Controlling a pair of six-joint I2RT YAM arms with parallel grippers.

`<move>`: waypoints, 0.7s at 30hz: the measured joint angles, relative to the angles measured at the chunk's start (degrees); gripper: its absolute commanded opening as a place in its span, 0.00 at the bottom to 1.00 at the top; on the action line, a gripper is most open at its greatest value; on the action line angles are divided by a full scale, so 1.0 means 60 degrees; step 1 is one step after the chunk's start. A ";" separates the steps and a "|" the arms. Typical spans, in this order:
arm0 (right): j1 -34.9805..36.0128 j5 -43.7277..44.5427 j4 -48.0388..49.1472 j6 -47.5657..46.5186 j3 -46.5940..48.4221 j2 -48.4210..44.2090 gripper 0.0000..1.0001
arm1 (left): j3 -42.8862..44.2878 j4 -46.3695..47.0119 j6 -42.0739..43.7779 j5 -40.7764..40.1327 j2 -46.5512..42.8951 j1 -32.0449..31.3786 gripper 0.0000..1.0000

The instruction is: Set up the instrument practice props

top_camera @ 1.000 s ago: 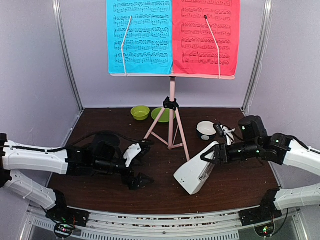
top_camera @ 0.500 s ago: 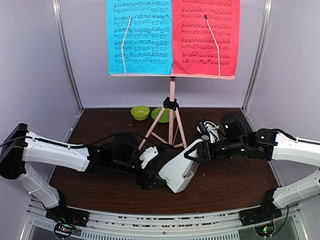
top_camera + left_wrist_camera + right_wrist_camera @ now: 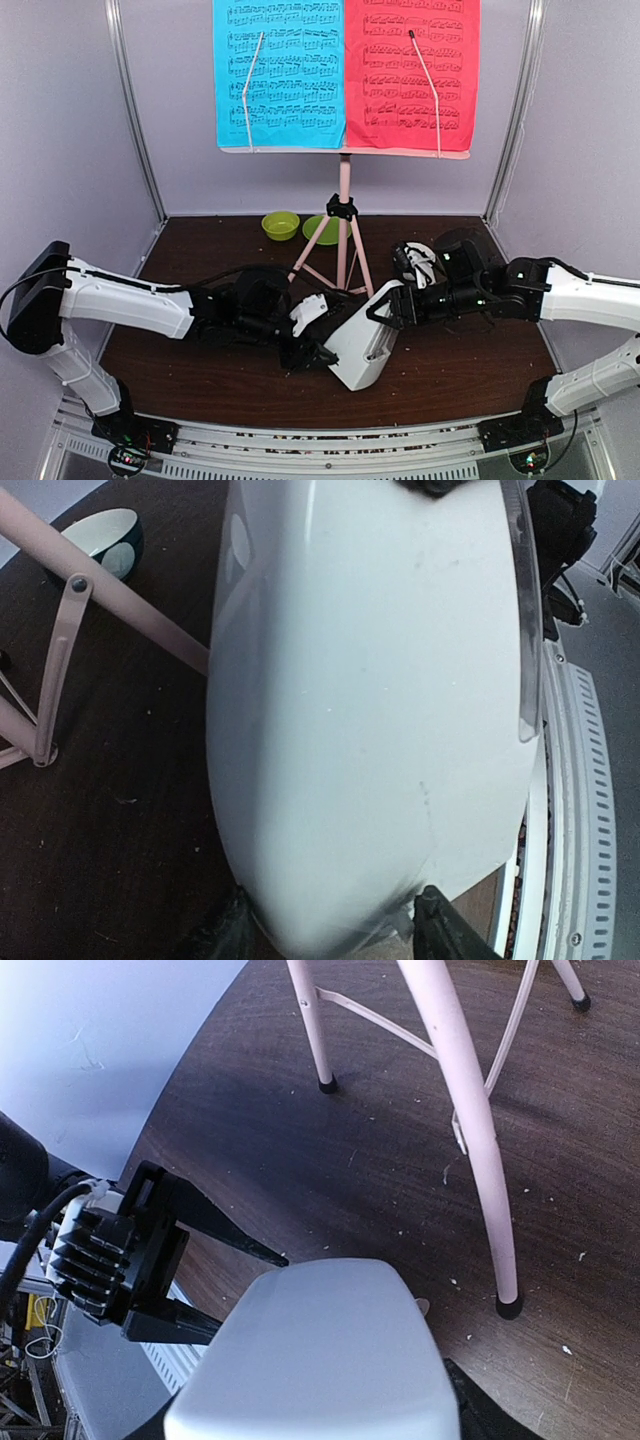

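The white metronome (image 3: 360,345) hangs tilted just over the table's front middle. My right gripper (image 3: 392,303) is shut on its narrow top end, and the body fills the left wrist view. My left gripper (image 3: 308,345) has come in from the left, and its two black fingers (image 3: 440,930) press against either side of the metronome (image 3: 370,680) near its base. The pink music stand (image 3: 343,200) is upright behind, with the blue sheet (image 3: 280,75) and the red sheet (image 3: 410,75) side by side on its desk.
A lime green bowl (image 3: 280,225) and green plate (image 3: 322,230) sit at the back behind the stand legs (image 3: 470,1130). The small white bowl (image 3: 100,540) lies beyond one leg. A slotted metal rail (image 3: 580,780) runs along the near table edge.
My right gripper carried the metronome left toward the table's middle. My left arm reached right to meet it, and its jaws narrowed from wide open onto the metronome's base.
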 measured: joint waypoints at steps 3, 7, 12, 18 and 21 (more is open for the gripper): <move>0.0000 0.0120 -0.0087 0.0131 0.0000 0.0000 0.00 | 0.0018 -0.0007 0.0076 -0.0171 0.0029 0.0022 0.56; 0.0062 0.0259 -0.0033 0.0164 0.0004 0.0011 0.00 | 0.0040 -0.0036 0.0149 -0.0200 0.0029 0.0051 0.75; 0.0546 0.0965 0.0033 0.0255 0.0386 0.0437 0.00 | -0.0597 0.0255 -0.0262 -0.0452 -0.0630 0.0262 0.80; 0.1257 0.2452 -0.0401 0.0627 0.1621 0.1665 0.00 | -0.1453 0.0514 -0.0845 -0.1665 -0.2004 0.0725 0.83; 0.1570 0.3158 -0.0845 0.0750 0.2331 0.2273 0.00 | -0.1818 0.0685 -0.1202 -0.2306 -0.2575 0.0820 0.84</move>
